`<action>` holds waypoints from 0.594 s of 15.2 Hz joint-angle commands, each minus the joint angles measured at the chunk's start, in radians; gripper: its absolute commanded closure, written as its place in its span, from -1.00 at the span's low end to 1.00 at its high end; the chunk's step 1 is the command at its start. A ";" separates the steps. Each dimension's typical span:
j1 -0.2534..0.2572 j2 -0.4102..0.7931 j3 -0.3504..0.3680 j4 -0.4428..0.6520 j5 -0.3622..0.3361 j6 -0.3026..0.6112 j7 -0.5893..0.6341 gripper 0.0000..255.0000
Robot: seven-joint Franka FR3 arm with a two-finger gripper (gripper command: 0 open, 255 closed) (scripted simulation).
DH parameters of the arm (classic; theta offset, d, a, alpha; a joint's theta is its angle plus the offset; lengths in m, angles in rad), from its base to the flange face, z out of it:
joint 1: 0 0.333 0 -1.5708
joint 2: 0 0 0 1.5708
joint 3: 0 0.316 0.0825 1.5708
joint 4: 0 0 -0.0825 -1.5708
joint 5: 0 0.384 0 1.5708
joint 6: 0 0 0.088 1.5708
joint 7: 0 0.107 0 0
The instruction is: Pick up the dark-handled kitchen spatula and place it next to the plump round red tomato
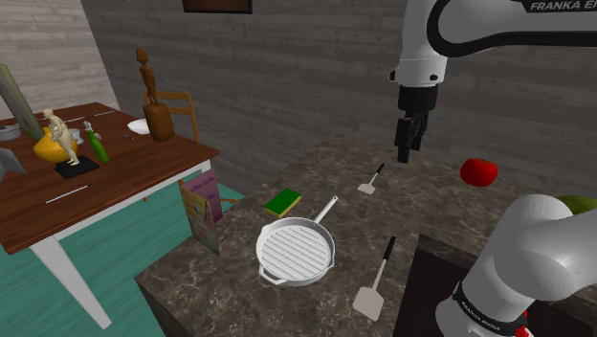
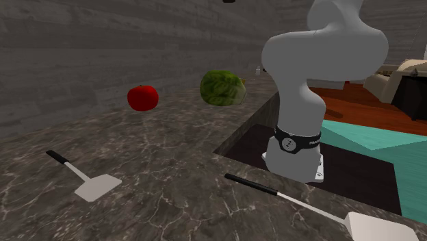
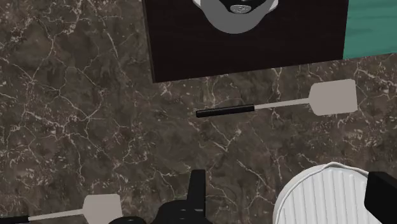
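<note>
We are holding the gripper (image 1: 409, 146) open and empty, and seemingly should be lining it squarely across the nearer spatula's (image 1: 373, 179) handle.

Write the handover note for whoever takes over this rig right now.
Gripper: black two-finger gripper open, empty, above the dark marble counter.
Things: round red tomato on the counter; short dark-handled, grey-bladed spatula lies nearer it; longer dark-handled spatula lies farther from it.
Done: nothing; neither spatula grasped.
Left: grasp a spatula, lift it, lay it beside the tomato.
</note>
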 commanded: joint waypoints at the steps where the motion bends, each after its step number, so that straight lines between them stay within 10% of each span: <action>1: 0.000 0.000 0.000 0.000 0.000 0.000 0.000 -1.00; 9: -0.090 -0.356 0.233 -0.383 0.138 0.160 0.485 -1.00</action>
